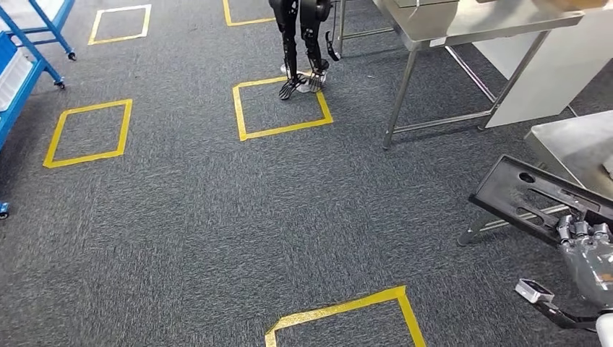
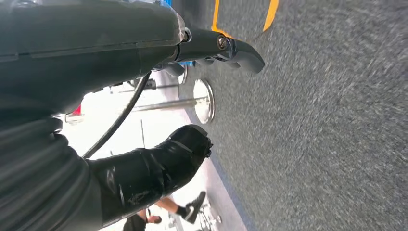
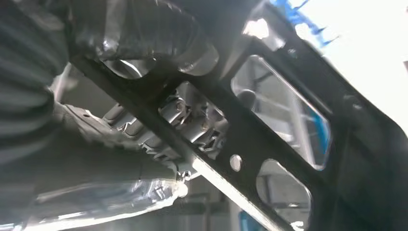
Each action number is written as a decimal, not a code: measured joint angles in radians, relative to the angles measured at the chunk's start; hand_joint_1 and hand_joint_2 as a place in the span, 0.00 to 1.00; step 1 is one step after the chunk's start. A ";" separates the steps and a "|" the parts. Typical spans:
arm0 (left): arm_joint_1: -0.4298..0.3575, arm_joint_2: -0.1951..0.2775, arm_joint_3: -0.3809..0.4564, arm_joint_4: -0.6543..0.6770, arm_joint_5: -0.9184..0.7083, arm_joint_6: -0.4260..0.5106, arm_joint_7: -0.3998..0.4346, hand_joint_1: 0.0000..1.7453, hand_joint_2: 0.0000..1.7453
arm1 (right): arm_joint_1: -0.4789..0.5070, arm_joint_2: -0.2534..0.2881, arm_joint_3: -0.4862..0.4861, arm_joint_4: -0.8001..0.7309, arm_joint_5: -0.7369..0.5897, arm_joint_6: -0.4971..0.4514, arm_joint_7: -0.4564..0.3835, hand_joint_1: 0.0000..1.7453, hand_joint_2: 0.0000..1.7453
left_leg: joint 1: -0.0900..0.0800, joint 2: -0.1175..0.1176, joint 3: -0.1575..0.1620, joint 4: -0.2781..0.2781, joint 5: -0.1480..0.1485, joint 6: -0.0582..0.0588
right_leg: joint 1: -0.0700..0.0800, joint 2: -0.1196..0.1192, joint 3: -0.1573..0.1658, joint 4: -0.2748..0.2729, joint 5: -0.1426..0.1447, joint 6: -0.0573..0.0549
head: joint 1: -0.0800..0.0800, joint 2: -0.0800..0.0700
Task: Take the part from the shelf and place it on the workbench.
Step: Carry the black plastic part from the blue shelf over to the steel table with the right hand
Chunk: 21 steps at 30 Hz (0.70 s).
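A flat black part [image 1: 528,191] with several cut-outs is gripped by my right hand [image 1: 587,249] at the lower right of the head view, tilted above the carpet. Close up, the black part [image 3: 269,139] crosses the right wrist view, and the hand's silvery fingers [image 3: 190,120] curl around one of its bars. A steel workbench [image 1: 578,141] stands just beyond the part, at the right edge. My left hand [image 2: 192,96] hangs over the floor, thumb [image 2: 163,163] and fingers [image 2: 231,48] apart, holding nothing.
Another steel table [image 1: 463,29] stands at the back right, with a second robot's legs [image 1: 302,43] beside it. A blue cart [image 1: 22,72] is at the far left. Yellow tape squares [image 1: 278,108] mark the grey carpet.
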 joint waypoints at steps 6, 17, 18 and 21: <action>0.003 0.001 0.000 0.000 0.000 0.000 0.001 0.00 1.00 | 0.000 0.024 -0.029 0.012 0.000 -0.002 0.000 1.00 1.00 | -0.015 -0.061 0.018 -0.114 0.122 0.044 | 0.016 0.074 0.002 0.002 -0.001 -0.005 | 0.000 0.000; 0.005 -0.004 0.002 0.000 0.000 0.006 -0.009 0.00 1.00 | 0.005 0.037 -0.091 0.021 0.000 -0.012 0.000 1.00 1.00 | -0.012 0.008 0.079 -0.252 0.170 0.066 | -0.001 -0.011 -0.116 0.227 -0.116 0.043 | 0.001 0.000; 0.005 -0.005 0.002 0.000 0.000 0.006 -0.010 0.00 1.00 | 0.007 0.038 -0.096 0.021 0.000 -0.013 0.000 1.00 1.00 | -0.011 0.021 0.079 -0.251 0.167 0.065 | -0.007 -0.012 -0.130 0.256 -0.119 0.050 | 0.001 0.000; 0.005 -0.008 0.003 0.000 0.000 0.006 -0.010 0.00 1.00 | 0.009 0.040 -0.113 0.021 0.000 -0.016 0.000 1.00 1.00 | 0.001 0.055 0.081 -0.231 0.149 0.046 | -0.023 -0.038 -0.061 0.129 -0.040 0.076 | 0.001 0.000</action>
